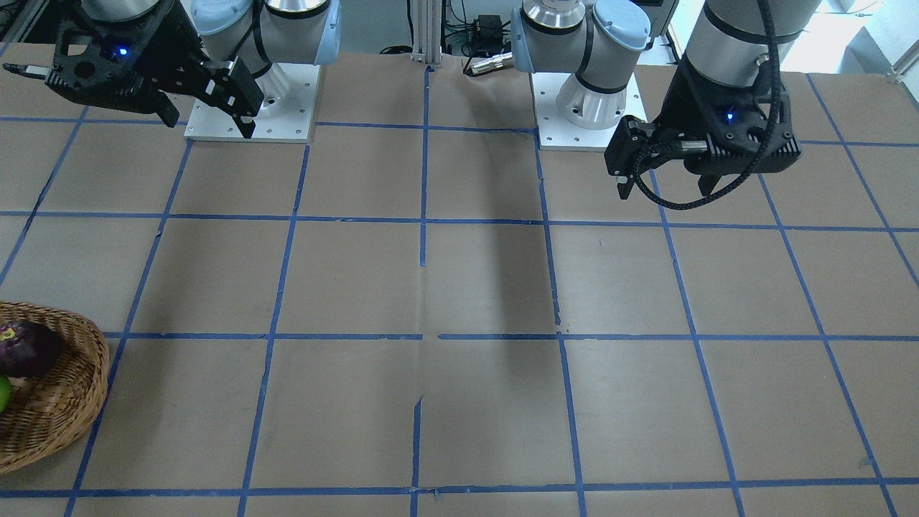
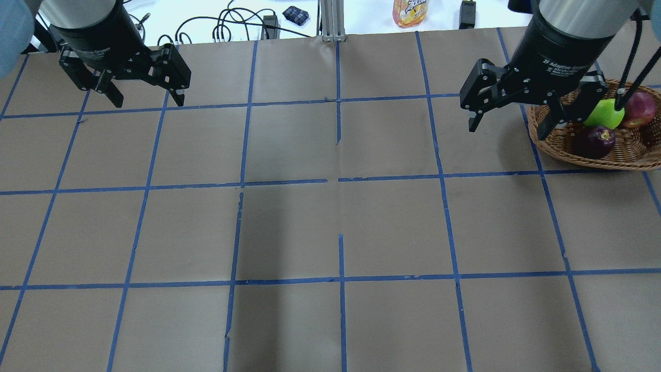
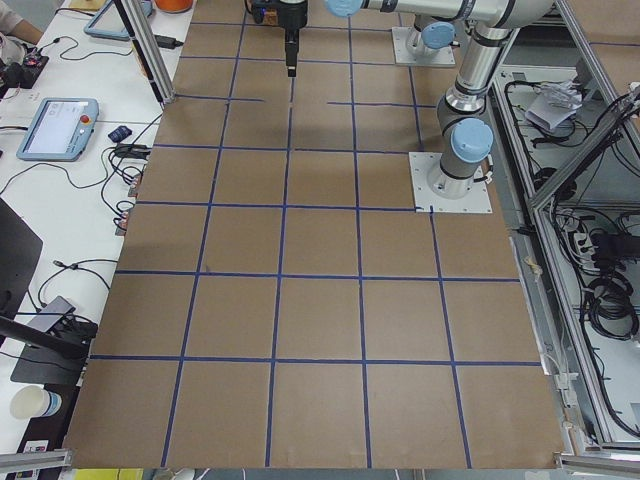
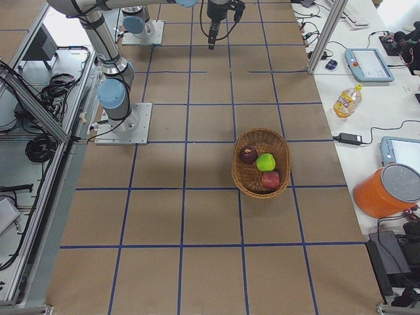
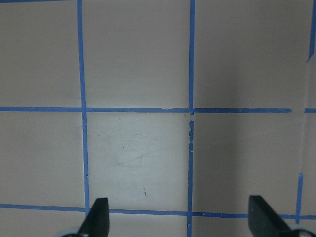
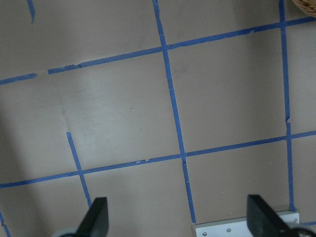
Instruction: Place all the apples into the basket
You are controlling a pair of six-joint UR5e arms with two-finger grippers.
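Starting far left in the overhead view with the left gripper (image 2: 148, 98): hanging high over the table (image 2: 289, 232), spread wide, gripping nothing. Same story from its wrist camera, just two black fingertips (image 5: 98, 215) and blue tape lines (image 5: 191, 74).

Moving right to the right gripper (image 2: 508, 129): also splayed apart, also empty-handed. Looks to overlap the basket (image 2: 625, 157) from above, but only by line of sight. From the front, sits back by its own base plate (image 1: 287, 108), well apart from the wicker.

Further right, into the basket itself: maroon apple (image 2: 594, 142) nearest, yellow-green apple (image 2: 604, 114) behind it, pinkish-red apple (image 2: 639, 108) at the far right. All three bunched close, all inside the rim. No apple spotted outside the basket in any view, so, by the look of it, job done.

Trouble from here? Only from an unneeded move. Drop the right gripper toward the basket and risk clipping the rim, shoving the light wicker and rolling out the yellow-green apple, seemingly perched between the other two. Count from the front view alone and come up one short.

Hidden bits now. In the front view, cut off at the frame edge: most of the basket, leaving the maroon apple and a sliver of green, no pinkish-red one. From above, partly covered by the right gripper: the yellow-green apple and the near rim. In the right wrist view, only a scrap of wicker in the top corner. Impossible to tell how deep the fruit sits.
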